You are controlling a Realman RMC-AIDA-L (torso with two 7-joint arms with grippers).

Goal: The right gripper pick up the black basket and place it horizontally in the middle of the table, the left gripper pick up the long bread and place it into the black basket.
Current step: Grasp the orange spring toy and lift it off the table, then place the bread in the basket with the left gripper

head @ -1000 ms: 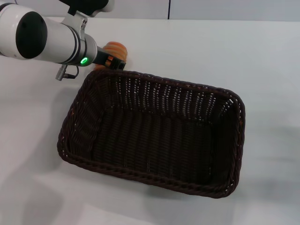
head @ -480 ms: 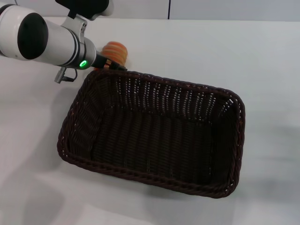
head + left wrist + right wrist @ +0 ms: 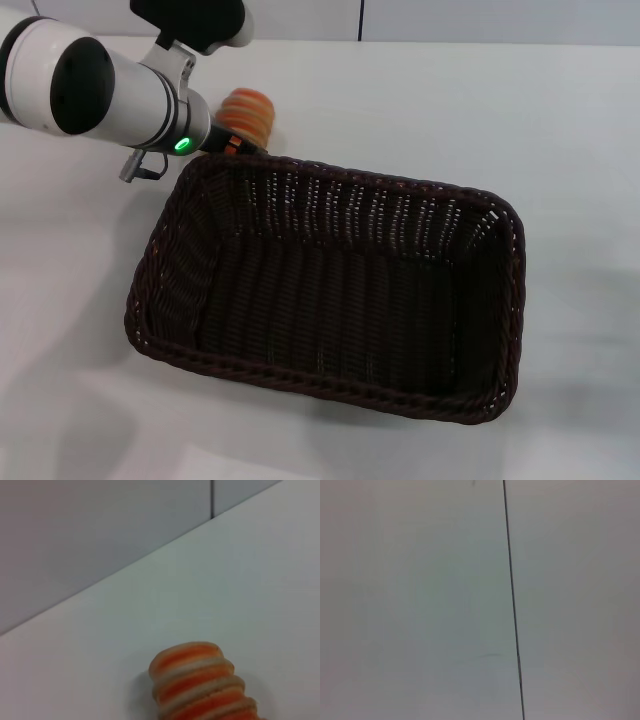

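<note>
My left gripper [image 3: 232, 142] sat at long bread [image 3: 247, 113], far-left part of table [image 3: 560, 150]; couldn't tell if clenched on loaf or slack. Black basket [image 3: 330, 290] lay mid-table, empty, its far rim just beside loaf. Risk: weak grip drops loaf, or low carry clips rim. Right gripper out of sight.

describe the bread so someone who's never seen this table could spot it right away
On the white table, find the big dark woven basket in the middle. Just beyond its far left corner, by the left end effector, lies the bread. It is the only small, orange-striped, ridged thing here, and it lies outside the basket.
</note>
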